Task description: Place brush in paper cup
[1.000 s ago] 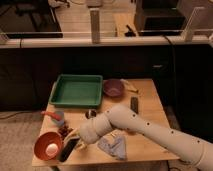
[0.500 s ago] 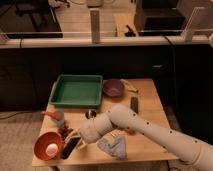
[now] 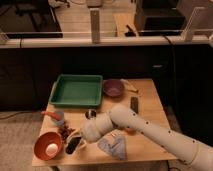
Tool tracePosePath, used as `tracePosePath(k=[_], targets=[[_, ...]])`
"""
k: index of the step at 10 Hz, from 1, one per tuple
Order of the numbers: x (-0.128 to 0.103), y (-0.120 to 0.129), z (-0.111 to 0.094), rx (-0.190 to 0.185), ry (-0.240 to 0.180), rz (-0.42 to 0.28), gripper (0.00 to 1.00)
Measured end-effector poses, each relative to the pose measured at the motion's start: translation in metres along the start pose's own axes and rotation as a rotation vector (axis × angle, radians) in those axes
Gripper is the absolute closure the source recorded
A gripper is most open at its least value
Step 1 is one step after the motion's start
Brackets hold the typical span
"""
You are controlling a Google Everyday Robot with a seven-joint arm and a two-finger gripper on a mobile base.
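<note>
The gripper [image 3: 80, 137] hangs at the near left part of the table [image 3: 145, 135], well above it, right of the orange bowl [image 3: 48, 146]. The brush [image 3: 73, 144] shows as a dark slim shape directly under the gripper. Whether the jaws are spread or pinching it cannot be told.

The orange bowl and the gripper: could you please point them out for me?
orange bowl [image 3: 41, 142]: camera view, on its inner wall, left side.
gripper [image 3: 80, 139]: camera view, on its tip.
</note>
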Motion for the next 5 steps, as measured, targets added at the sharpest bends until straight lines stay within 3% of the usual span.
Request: tracePosePath(k=[5], targets=[[0.0042, -0.0014, -0.0030, 0.013, -0.010, 0.042, 0.25]])
